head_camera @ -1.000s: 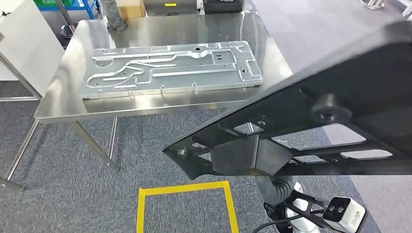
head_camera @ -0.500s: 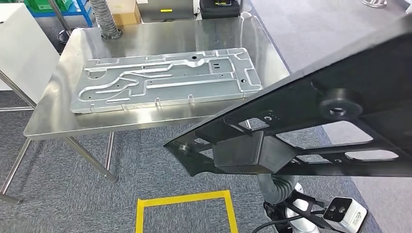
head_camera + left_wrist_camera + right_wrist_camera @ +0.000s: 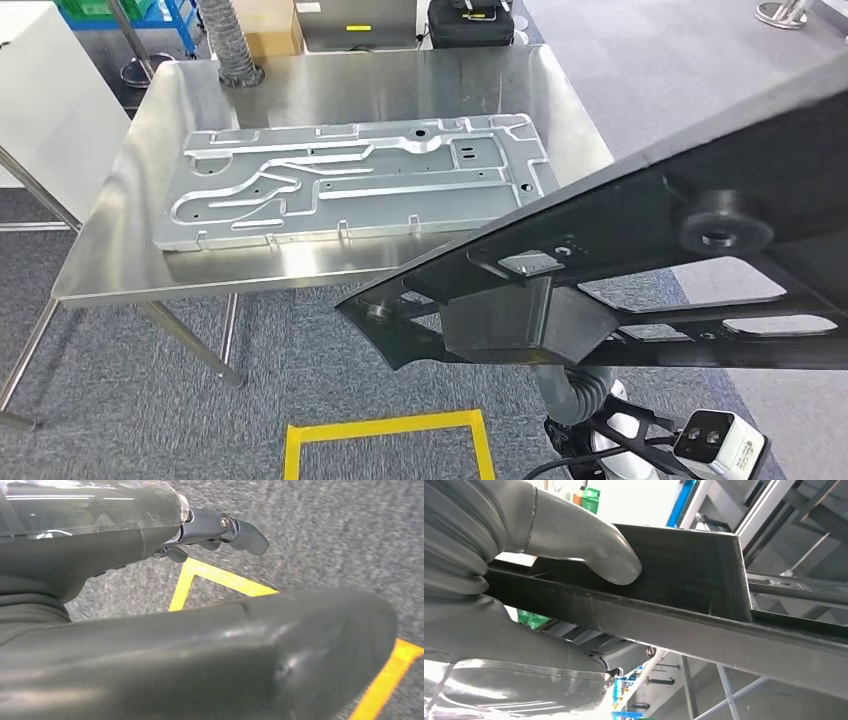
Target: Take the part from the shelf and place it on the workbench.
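Clearly, one flat black frame part [image 3: 690, 230] with cut-out windows and a round boss fills the right of the head view, held up off the brushed steel table [image 3: 330, 90]. One silvery machined plate [image 3: 350, 180] with milled channels lies on that table. Up close, the right hand [image 3: 524, 570] clamps the part's edge, thumb pressed on top. The left hand [image 3: 150, 580] holds nothing, fingers extended over grey carpet and yellow floor tape [image 3: 220, 580].
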